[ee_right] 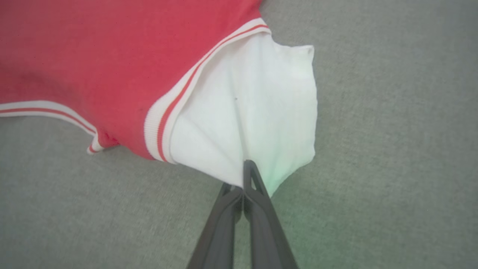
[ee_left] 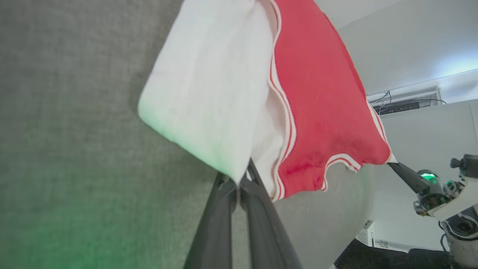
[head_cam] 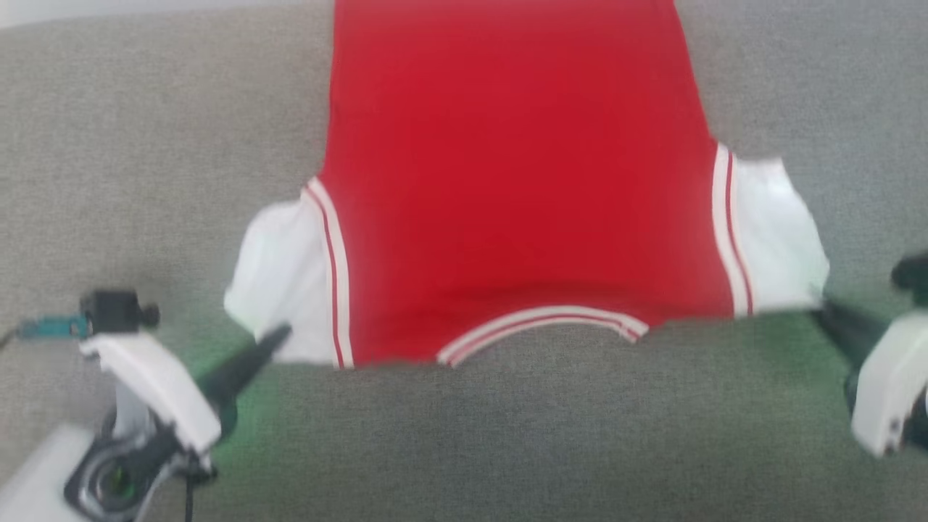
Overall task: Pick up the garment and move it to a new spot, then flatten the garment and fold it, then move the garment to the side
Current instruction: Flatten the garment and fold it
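Observation:
The garment is a bright red shirt with white sleeves and double white stripe trim, stretched out over the grey cloth surface, collar toward me. My left gripper is shut on the edge of the left white sleeve; its fingers pinch the cloth in the left wrist view. My right gripper is shut on the right white sleeve, seen pinched in the right wrist view. The garment's near edge hangs lifted between both grippers.
The grey fabric surface spreads wide to the left, right and near side of the garment. In the left wrist view a pale wall and a shelf with cables show beyond the surface, and the other arm holds the far sleeve.

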